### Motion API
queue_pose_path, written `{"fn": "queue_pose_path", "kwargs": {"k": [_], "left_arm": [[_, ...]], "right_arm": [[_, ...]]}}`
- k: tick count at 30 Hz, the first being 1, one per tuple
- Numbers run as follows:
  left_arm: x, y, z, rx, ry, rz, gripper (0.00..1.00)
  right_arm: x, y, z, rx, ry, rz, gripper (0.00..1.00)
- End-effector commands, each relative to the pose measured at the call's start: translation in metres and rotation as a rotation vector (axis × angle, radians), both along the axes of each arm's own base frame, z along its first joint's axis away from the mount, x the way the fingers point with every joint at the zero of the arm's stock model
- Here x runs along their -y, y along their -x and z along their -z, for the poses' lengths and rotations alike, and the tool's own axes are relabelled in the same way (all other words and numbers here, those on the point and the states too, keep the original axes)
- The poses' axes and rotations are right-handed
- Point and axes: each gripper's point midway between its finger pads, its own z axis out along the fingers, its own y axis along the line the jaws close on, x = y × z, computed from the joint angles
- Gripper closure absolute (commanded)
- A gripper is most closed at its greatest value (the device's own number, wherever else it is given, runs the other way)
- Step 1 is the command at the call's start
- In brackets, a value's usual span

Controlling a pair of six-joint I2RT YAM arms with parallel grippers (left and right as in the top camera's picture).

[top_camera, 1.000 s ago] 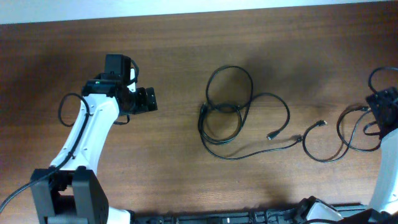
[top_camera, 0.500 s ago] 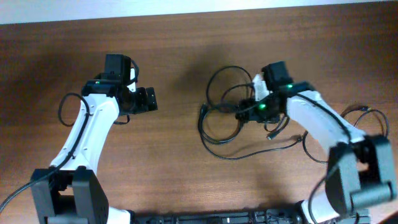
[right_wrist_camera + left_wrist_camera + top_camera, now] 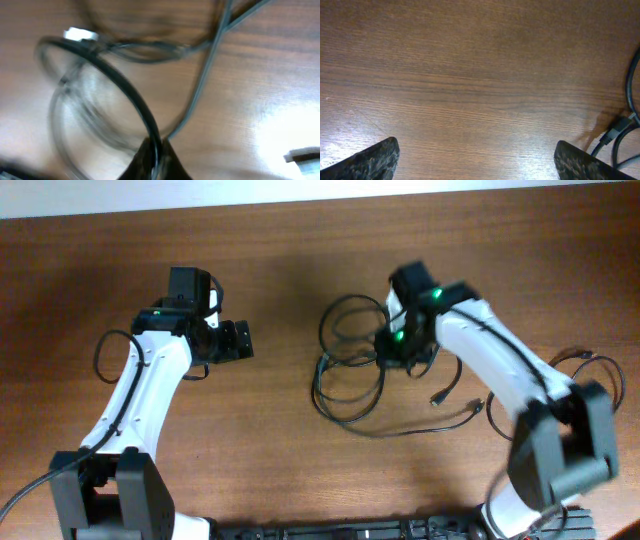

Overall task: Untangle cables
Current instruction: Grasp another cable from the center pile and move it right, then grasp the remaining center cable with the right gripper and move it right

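The cables (image 3: 348,370) lie as a tangle of thin black loops on the wooden table, with a loose end and plug (image 3: 437,396) trailing to the right. My right gripper (image 3: 392,345) sits over the tangle's right side. In the right wrist view, the gripper (image 3: 156,161) is shut on one black cable strand (image 3: 117,80), and blurred loops with a silver plug (image 3: 80,34) lie beyond. My left gripper (image 3: 236,340) hovers to the left of the tangle, open and holding nothing. Its fingertips (image 3: 376,157) stand wide apart over bare wood, with a bit of cable and a plug (image 3: 619,131) at the right edge.
Another thin black cord (image 3: 578,362) curls at the far right, partly hidden behind my right arm (image 3: 500,370). A thicker arm wire (image 3: 105,355) loops beside the left arm. The table's pale far edge (image 3: 300,192) runs along the top.
My right arm swung in from the right edge to the tangle and its jaws shut on a strand. The loops have shifted slightly left. The left arm has not moved.
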Motion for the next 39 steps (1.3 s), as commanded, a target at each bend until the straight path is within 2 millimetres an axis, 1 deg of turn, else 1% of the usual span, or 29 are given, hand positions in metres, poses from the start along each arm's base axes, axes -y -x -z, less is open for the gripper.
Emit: {"fn": "queue_pose_path", "kwargs": {"k": [1, 3, 4, 5, 6, 7, 8, 9, 11, 12, 13, 14, 15, 16, 17, 18, 19, 21, 22, 23, 26, 29, 30, 31, 32, 34, 35, 36, 39], "left_arm": [[0.000, -0.001, -0.003, 0.011, 0.008, -0.010, 0.01], [0.000, -0.001, -0.003, 0.011, 0.008, -0.010, 0.01], [0.000, -0.001, -0.003, 0.011, 0.008, -0.010, 0.01], [0.000, -0.001, -0.003, 0.011, 0.008, -0.010, 0.01], [0.000, -0.001, -0.003, 0.011, 0.008, -0.010, 0.01], [0.000, -0.001, -0.003, 0.011, 0.008, -0.010, 0.01], [0.000, -0.001, -0.003, 0.011, 0.008, -0.010, 0.01], [0.000, -0.001, -0.003, 0.011, 0.008, -0.010, 0.01], [0.000, -0.001, -0.003, 0.011, 0.008, -0.010, 0.01], [0.000, -0.001, -0.003, 0.012, 0.008, -0.010, 0.01], [0.000, -0.001, -0.003, 0.012, 0.008, -0.010, 0.01], [0.000, -0.001, -0.003, 0.012, 0.008, -0.010, 0.01], [0.000, -0.001, -0.003, 0.012, 0.008, -0.010, 0.01], [0.000, -0.001, -0.003, 0.011, 0.008, -0.010, 0.01], [0.000, -0.001, -0.003, 0.011, 0.008, -0.010, 0.01], [0.000, -0.001, -0.003, 0.011, 0.008, -0.010, 0.01], [0.000, -0.001, -0.003, 0.011, 0.008, -0.010, 0.01], [0.000, -0.001, -0.003, 0.011, 0.008, -0.010, 0.01], [0.000, -0.001, -0.003, 0.011, 0.008, -0.010, 0.01], [0.000, -0.001, -0.003, 0.011, 0.008, -0.010, 0.01], [0.000, -0.001, -0.003, 0.011, 0.008, -0.010, 0.01], [0.000, 0.000, -0.003, 0.008, 0.008, -0.010, 0.01], [0.000, 0.000, -0.003, 0.008, 0.008, -0.010, 0.01], [0.000, 0.000, -0.003, 0.008, 0.008, -0.010, 0.01], [0.000, 0.000, -0.003, 0.008, 0.008, -0.010, 0.01], [0.001, 0.000, -0.003, 0.007, 0.012, -0.008, 0.01], [0.002, 0.000, -0.003, 0.007, 0.019, -0.007, 0.01], [0.002, 0.000, -0.003, 0.007, 0.020, -0.006, 0.01], [0.003, 0.000, -0.003, 0.007, 0.022, -0.006, 0.01]], "right_arm": [[-0.018, -0.017, -0.104, 0.253, -0.118, -0.074, 0.96], [-0.017, -0.023, -0.147, 0.406, -0.139, -0.105, 0.96], [-0.009, -0.030, -0.160, 0.474, -0.110, -0.081, 0.96], [-0.001, -0.037, -0.183, 0.566, -0.104, -0.054, 0.96], [0.012, -0.043, -0.223, 0.693, -0.117, -0.016, 0.96], [0.030, -0.042, -0.279, 0.861, -0.145, 0.032, 0.96], [0.038, -0.037, -0.307, 0.942, -0.158, 0.051, 0.96], [0.053, -0.021, -0.357, 1.095, -0.176, 0.084, 0.96], [0.076, 0.015, -0.427, 1.340, -0.198, 0.130, 0.96], [0.085, 0.033, -0.449, 1.423, -0.200, 0.153, 0.96], [0.092, 0.043, -0.458, 1.458, -0.194, 0.167, 0.96], [0.095, 0.046, -0.459, 1.464, -0.186, 0.176, 0.96], [0.108, 0.041, -0.453, 1.447, -0.127, 0.240, 0.96], [0.135, 0.026, -0.437, 1.394, 0.005, 0.367, 0.96], [0.173, 0.008, -0.409, 1.300, 0.207, 0.526, 0.96], [0.198, -0.002, -0.387, 1.218, 0.360, 0.617, 0.96], [0.230, -0.008, -0.361, 1.106, 0.574, 0.717, 0.96], [0.275, -0.008, -0.334, 0.956, 0.872, 0.853, 0.96], [0.299, -0.002, -0.318, 0.876, 0.946, 0.969, 0.96], [0.317, 0.001, -0.297, 0.792, 0.944, 1.057, 0.96], [0.355, 0.002, -0.223, 0.504, 0.829, 1.101, 0.96], [0.373, 0.000, -0.164, 0.290, 0.641, 1.115, 0.96], [0.375, -0.001, -0.151, 0.249, 0.590, 1.118, 0.73], [0.373, -0.004, -0.143, 0.226, 0.544, 1.114, 0.07], [0.372, -0.005, -0.140, 0.216, 0.536, 1.109, 0.01], [0.354, -0.015, -0.136, 0.217, 0.427, 1.050, 0.01], [0.332, -0.026, -0.135, 0.228, 0.314, 0.921, 0.01], [0.319, -0.032, -0.135, 0.237, 0.248, 0.848, 0.01], [0.301, -0.032, -0.132, 0.218, 0.210, 0.782, 0.01]]}}
